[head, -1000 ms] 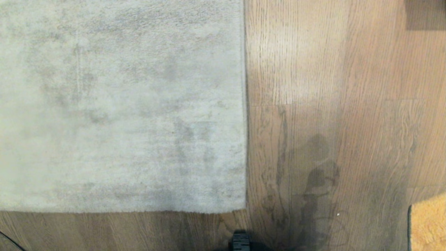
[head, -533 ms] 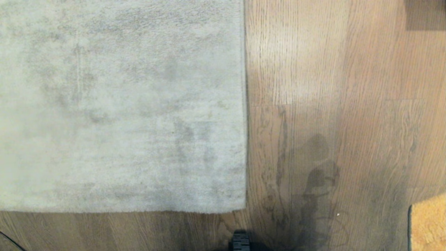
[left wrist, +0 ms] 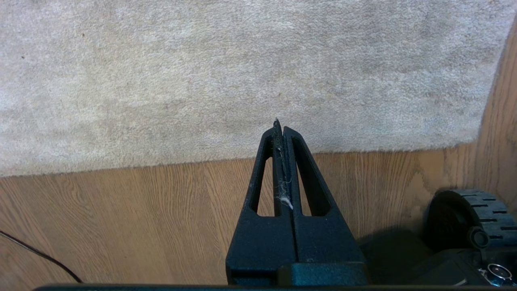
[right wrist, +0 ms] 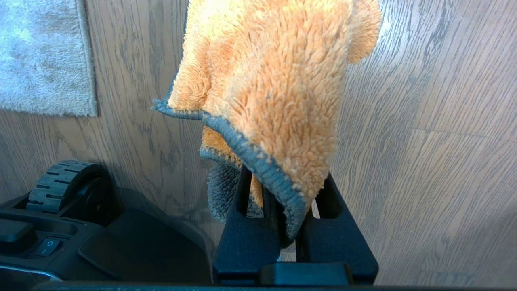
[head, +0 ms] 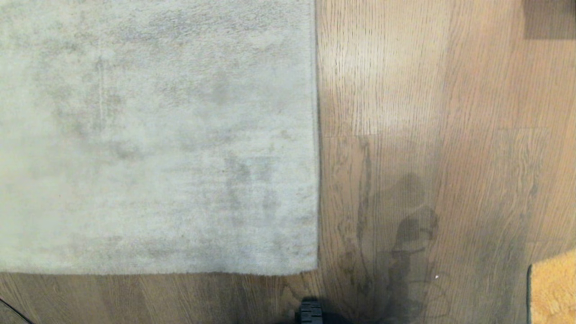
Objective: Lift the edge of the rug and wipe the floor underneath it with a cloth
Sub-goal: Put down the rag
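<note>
Overhead, head view: rug (head: 157, 135) lies flat on the floor (head: 427, 112), its straight rug edge (head: 316, 135) running up the frame w/ the corner near the bottom. No arm in shot. An orange corner of the cloth (head: 553, 288) is cut off at the bottom right. A black wheel (head: 310, 312) of the base peeks in at bottom centre, mostly cropped.

Left wrist view: left gripper (left wrist: 280, 129) points out low over the floor, tips just over the rug's near border, not touching it as far as I can tell. Fingers pressed together, nothing between them but a wisp of lint. A thin black cable (left wrist: 40, 254) crosses the floor, partly cut off.

Right wrist view: right gripper (right wrist: 282, 194) is clamped on the cloth (right wrist: 266, 81), which drapes over and hides the fingertips. Rug corner (right wrist: 87, 109) sits well apart from it.
</note>
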